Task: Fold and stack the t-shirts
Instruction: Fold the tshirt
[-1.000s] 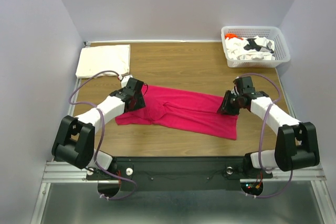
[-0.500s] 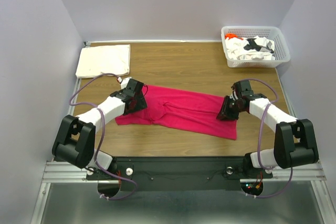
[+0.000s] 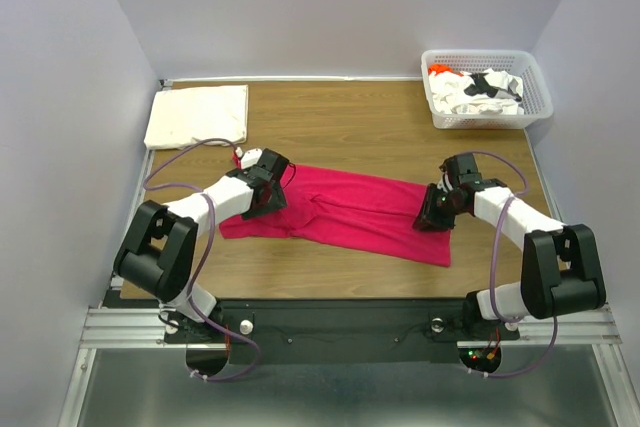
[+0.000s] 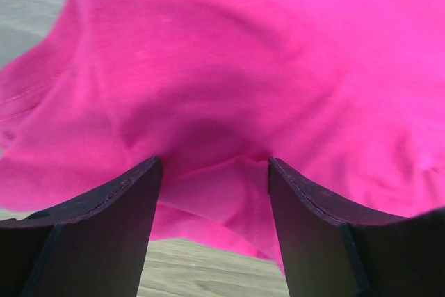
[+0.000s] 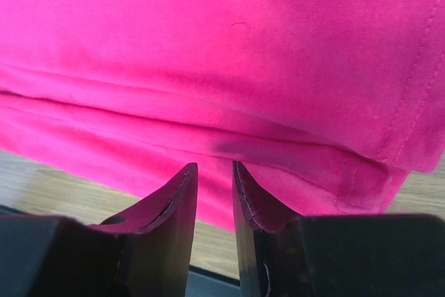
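A magenta-red t-shirt lies spread lengthwise across the middle of the table. My left gripper is low over its left end. In the left wrist view that gripper is open, and a raised fold of the shirt lies between its wide-set fingers. My right gripper is over the shirt's right end. There its jaws stand a narrow gap apart, tips at the folded hem, with nothing pinched. A folded cream-white t-shirt lies at the back left.
A white lattice basket at the back right holds crumpled white, black-printed and orange t-shirts. Bare wood shows behind the magenta shirt and along the near edge.
My left gripper has slid a little to the right along the shirt's left end, and its arm has swung inward. The right gripper dropped slightly toward the shirt's right edge.
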### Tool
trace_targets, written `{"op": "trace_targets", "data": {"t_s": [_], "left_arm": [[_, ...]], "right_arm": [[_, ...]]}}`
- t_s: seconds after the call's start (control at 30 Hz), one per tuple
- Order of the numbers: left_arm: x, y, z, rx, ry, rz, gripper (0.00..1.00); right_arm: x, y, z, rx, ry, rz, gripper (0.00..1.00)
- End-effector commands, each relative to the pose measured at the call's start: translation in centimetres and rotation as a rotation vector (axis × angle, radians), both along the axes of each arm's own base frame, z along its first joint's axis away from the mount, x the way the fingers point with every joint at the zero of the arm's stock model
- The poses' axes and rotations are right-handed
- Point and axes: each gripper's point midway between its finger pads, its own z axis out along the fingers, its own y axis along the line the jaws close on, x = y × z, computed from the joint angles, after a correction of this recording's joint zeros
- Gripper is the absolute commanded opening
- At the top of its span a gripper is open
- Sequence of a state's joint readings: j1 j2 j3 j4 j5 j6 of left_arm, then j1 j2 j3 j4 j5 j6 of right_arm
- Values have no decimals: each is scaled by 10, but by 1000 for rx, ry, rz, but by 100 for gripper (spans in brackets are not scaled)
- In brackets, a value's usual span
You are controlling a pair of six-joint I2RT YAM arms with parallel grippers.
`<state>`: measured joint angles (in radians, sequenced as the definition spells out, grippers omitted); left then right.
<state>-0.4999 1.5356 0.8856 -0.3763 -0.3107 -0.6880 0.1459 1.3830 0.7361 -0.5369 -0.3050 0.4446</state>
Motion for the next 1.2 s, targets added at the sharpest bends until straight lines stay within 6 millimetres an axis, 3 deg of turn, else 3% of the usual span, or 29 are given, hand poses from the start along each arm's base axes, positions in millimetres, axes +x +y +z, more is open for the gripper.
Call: {"op": "trace_targets", "data": {"t_s": [0.0, 0.13, 0.33, 0.53, 0.63, 0.73, 0.83, 0.9, 1.0, 1.17], "left_arm": [[-8, 27, 3, 88, -8, 89, 73], [-7, 35, 7, 65, -31, 118, 73], [-6, 56, -9, 95, -2, 149, 73], [8, 72, -13, 125, -11, 152, 73], [27, 72, 1, 135, -42, 139, 73], [33, 69, 19, 116, -77, 139, 75], [26, 72, 44, 89, -116, 170, 76], [20, 74, 49, 80, -125, 198, 76], [8, 79, 47, 80, -119, 227, 76], [-3, 78, 24, 56, -81, 246, 67]], "right_arm": [[-5, -6, -8, -42, -2, -22, 32], [-11, -19, -22, -111, 35, -66, 32], [-14, -37, -34, -205, 73, -146, 32], [-13, -54, -32, -255, 65, -228, 32], [-5, -52, -23, -250, 32, -187, 32], [3, -47, -10, -225, -12, -143, 32], [9, -34, 6, -160, -57, -95, 32], [10, -28, 12, -132, -70, -86, 32], [8, -20, 16, -94, -69, -70, 32], [2, -13, 17, -57, -54, -53, 32]]}}
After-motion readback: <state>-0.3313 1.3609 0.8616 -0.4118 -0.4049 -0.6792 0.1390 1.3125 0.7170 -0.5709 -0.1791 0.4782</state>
